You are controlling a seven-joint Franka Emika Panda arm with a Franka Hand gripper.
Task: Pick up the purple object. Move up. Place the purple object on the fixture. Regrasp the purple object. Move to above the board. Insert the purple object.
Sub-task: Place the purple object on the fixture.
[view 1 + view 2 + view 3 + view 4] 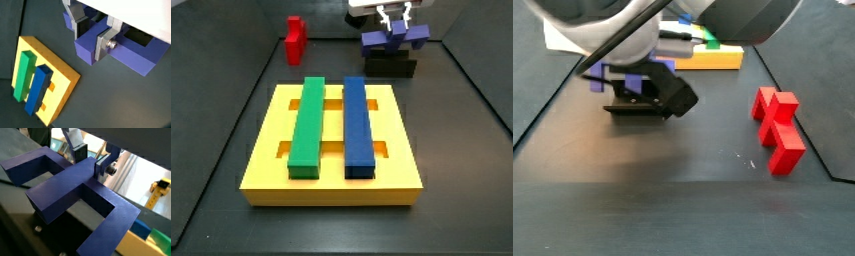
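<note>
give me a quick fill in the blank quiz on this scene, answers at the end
1. The gripper is closed on the ____ object, right above the fixture.
2. On the board, the blue bar lies beside the ____ bar.
3. The piece lying alone on the floor is ____.

Answers: purple; green; red

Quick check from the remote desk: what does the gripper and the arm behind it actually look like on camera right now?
The gripper has two flat silver metal fingers with dark pads, and a round silver screw head on one finger's side. Its body above them is white, as a side view shows. In a side view the arm is a bulky white shell with a dark grey rounded section; thin black cables run alongside it. I see no readable markings.
</note>
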